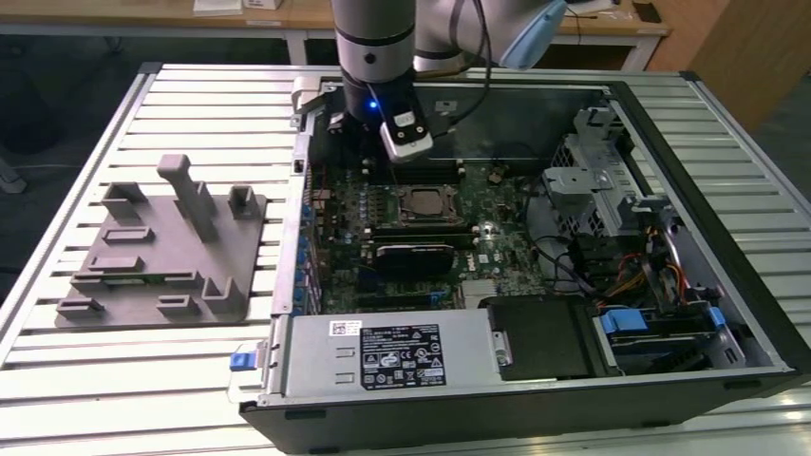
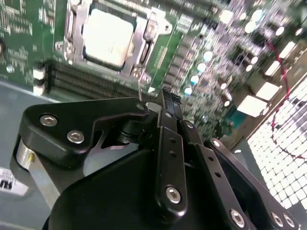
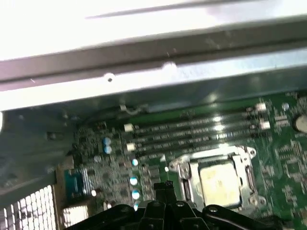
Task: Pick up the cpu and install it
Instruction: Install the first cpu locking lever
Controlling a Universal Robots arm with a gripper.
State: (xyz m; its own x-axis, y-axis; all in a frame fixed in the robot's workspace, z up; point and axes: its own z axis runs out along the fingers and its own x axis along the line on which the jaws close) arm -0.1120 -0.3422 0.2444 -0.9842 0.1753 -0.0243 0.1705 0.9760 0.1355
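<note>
Already the cpu (image 2: 108,38) lay inside the socket frame (image 2: 149,33) on the board (image 2: 19,19). Near it, not touching, hung the claw (image 2: 165,98), tips pressed together on nothing. Good seating likely meant a flat, flush chip and no sideways nudge against the frame.

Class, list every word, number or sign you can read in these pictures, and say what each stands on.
The black label on the power supply: too small to read.
The white sticker beside it: too small to read.
The cpu: top blurred, nothing readable.
The green board: "DELL".
</note>
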